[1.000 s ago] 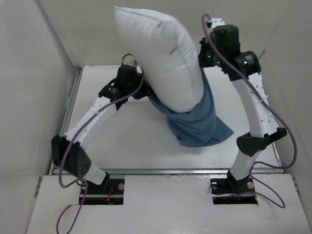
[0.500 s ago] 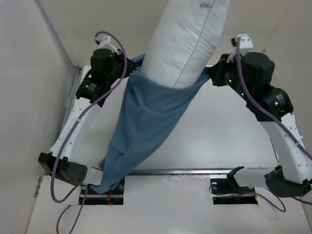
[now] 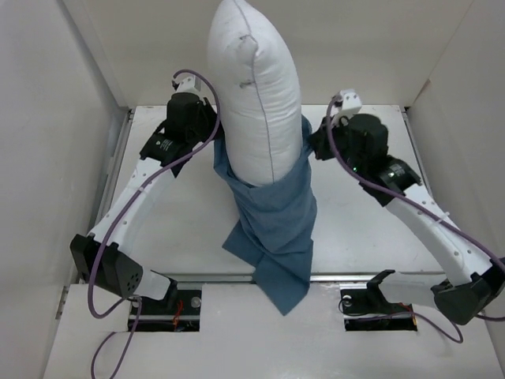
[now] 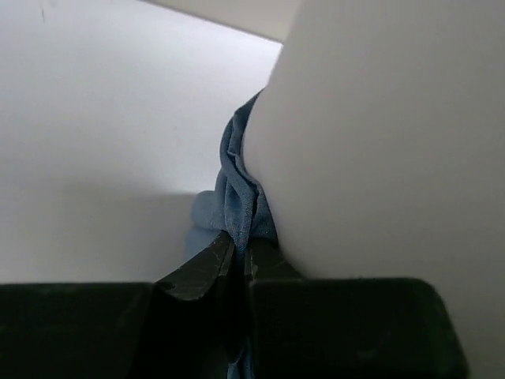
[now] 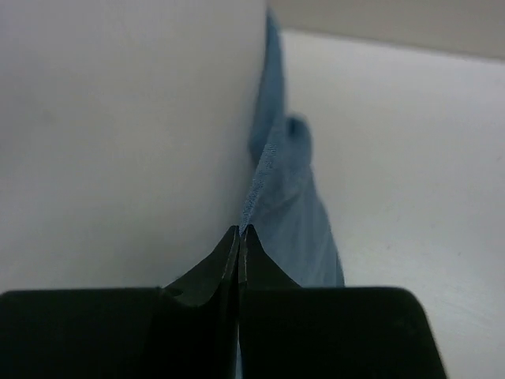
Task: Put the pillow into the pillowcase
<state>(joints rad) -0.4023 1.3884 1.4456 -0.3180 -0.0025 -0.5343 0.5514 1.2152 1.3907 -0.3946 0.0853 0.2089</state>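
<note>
The left gripper (image 4: 241,251) is clenching the bunched rim of the pillowcase (image 3: 276,229) above the white table (image 3: 363,229). Between the grippers the plump, smooth pillow (image 3: 256,103) is standing upright, its lower end seemingly tucked into the thin, wrinkly blue sack. The right gripper (image 5: 239,233) is pinching the opposite hem.

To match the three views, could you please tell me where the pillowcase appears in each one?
Top external: pillowcase centre, hanging below the pillow.
Left wrist: lower centre, bunched pillowcase in the left end effector.
Right wrist: centre, pillowcase edge in the right end effector.
Shared landmark: the white pillow.
</note>
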